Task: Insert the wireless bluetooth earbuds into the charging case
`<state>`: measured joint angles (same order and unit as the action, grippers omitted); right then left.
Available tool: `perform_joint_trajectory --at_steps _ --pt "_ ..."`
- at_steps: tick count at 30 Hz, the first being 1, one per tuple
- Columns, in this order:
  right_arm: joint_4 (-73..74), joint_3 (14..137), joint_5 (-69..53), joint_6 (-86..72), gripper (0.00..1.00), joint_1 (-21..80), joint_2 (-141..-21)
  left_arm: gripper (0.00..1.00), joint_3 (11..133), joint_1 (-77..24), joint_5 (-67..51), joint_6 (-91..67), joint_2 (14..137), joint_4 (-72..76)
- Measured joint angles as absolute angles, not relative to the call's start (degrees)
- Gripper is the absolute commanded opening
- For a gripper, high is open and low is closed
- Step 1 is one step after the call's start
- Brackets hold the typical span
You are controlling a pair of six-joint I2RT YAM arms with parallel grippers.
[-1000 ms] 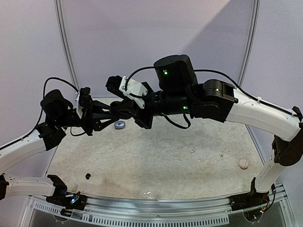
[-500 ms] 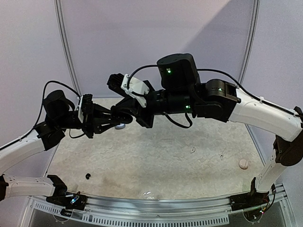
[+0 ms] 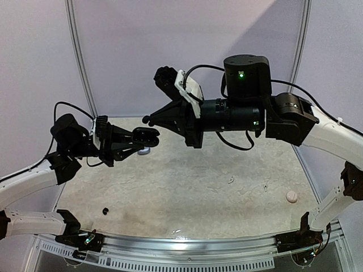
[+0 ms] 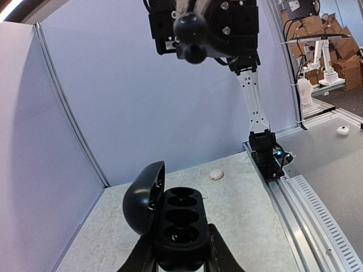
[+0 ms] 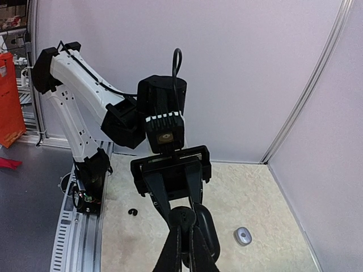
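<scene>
My left gripper (image 3: 135, 139) is shut on a black charging case (image 3: 147, 135) and holds it above the table, left of the middle. In the left wrist view the case (image 4: 182, 226) sits between my fingers (image 4: 180, 258) with its lid (image 4: 143, 198) swung open to the left and its dark wells showing. My right gripper (image 3: 147, 119) hangs just above the case, shut on a small round black earbud (image 5: 184, 217). It shows at the top of the left wrist view (image 4: 193, 52). Another black earbud (image 3: 105, 211) lies on the table near the left front, also in the right wrist view (image 5: 133, 212).
A small grey-blue oval case (image 3: 143, 150) lies on the table under the held case and shows in the right wrist view (image 5: 243, 236). A whitish round piece (image 3: 292, 196) lies at the right. Two tiny pale bits (image 3: 231, 181) lie mid-right. Purple walls close off the back and sides.
The right arm has risen and drawn back to the right, so its fingertips now stand above the case instead of at it. The left gripper has stayed almost in place with the case.
</scene>
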<state>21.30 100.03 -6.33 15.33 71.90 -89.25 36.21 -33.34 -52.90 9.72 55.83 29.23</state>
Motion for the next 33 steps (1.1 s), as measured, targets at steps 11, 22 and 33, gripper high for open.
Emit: perform_joint_trajectory --at_steps 11,22,33 --pt "21.6 97.7 -6.2 12.1 0.0 71.9 -88.6 0.0 30.9 -33.8 -53.9 7.2 58.0 39.8" --pt "26.6 97.4 -4.6 12.4 0.0 71.9 -88.6 0.0 30.4 -34.1 -55.2 6.5 58.9 43.5" --pt "28.3 97.2 -4.2 14.6 0.0 71.9 -88.9 0.0 30.4 -34.1 -57.6 9.4 59.5 43.9"
